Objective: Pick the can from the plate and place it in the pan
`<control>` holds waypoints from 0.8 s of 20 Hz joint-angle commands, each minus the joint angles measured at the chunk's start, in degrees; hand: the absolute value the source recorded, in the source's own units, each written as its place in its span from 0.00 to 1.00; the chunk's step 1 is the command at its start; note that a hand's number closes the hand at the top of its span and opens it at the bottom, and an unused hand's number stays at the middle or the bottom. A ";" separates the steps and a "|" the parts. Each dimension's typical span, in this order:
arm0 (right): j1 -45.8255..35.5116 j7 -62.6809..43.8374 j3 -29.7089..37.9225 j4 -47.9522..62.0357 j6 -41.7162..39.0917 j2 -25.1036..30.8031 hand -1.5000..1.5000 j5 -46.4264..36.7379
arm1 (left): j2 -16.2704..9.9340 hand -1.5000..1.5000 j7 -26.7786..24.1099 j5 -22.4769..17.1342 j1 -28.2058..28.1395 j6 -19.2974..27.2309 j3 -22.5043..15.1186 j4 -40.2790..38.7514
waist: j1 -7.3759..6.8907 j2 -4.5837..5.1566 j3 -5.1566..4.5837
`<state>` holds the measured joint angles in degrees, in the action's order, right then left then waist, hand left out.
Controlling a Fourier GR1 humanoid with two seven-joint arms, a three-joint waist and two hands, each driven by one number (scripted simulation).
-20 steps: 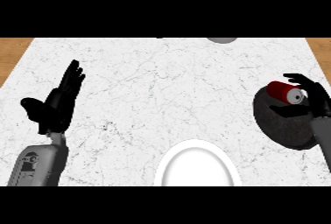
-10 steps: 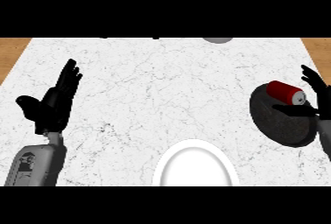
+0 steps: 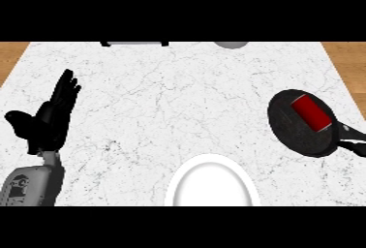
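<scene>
As I only have the head view, everything below comes from it. My left hand (image 3: 49, 121) shows at the left side of the white marble counter (image 3: 172, 97). It is upright, fingers straight and spread slightly, pointing away from me, with the thumb sticking out to the left. It holds nothing and touches nothing. Its grey forearm (image 3: 32, 181) comes up from the lower left corner.

Only a small part of my right hand shows in this view, at the right edge just below the pan's handle, so I cannot tell its state.

The red can (image 3: 311, 113) is far to the right of the left hand, well apart from it across the counter and about level with its palm. It lies on its side inside the dark round pan (image 3: 289, 131), resting on the pan's floor. It is slanted, with one end toward the far left and the silver end toward the near right rim. The pan's black handle (image 3: 352, 143) runs off toward the right edge.

The white plate (image 3: 212, 181) sits to the right of the left forearm, nearer to me than the hand. It is cut off at the lower edge and well apart from the pan.

Far beyond the hand's fingertips, at the counter's back edge, are a pale tray-like item with dark ends (image 3: 134, 43) and a grey rounded object (image 3: 231, 44). Both are only partly seen, and I cannot tell what they are. Wood flooring (image 3: 13, 53) shows past both far corners.
</scene>
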<state>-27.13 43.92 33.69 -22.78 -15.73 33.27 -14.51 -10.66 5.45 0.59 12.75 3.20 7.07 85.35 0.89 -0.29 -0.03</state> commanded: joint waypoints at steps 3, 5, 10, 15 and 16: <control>12.25 4.22 0.95 -8.76 -14.03 3.10 0.00 5.21 | 1.79 0.50 -2.07 2.11 -2.54 1.54 -1.35 -0.87 | 1.62 -0.41 -0.20; 17.75 6.05 1.92 -11.98 -15.93 3.63 0.00 7.35 | -0.06 0.50 0.57 0.03 -0.01 0.26 0.59 -0.75 | 1.40 -0.27 -0.13; 28.10 1.08 3.33 -24.83 -19.68 3.88 0.00 13.10 | 0.76 0.50 -2.12 0.27 -1.21 0.35 0.34 -0.93 | 1.29 -0.19 -0.17; 39.03 -3.68 3.41 -39.26 -20.24 0.89 0.00 17.30 | 2.54 0.50 -1.83 2.29 -0.37 2.27 -1.32 -1.77 | 1.05 0.03 -0.14; 41.43 -5.47 3.94 -43.93 -19.64 0.01 0.00 18.51 | 0.58 0.50 -2.03 -0.66 -3.37 -0.82 0.53 0.70 | 0.60 -0.04 -0.15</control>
<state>6.23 37.53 36.43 -56.26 -29.86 34.97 0.65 -10.30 5.07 0.45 11.29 3.16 7.45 85.77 1.93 -0.45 -0.19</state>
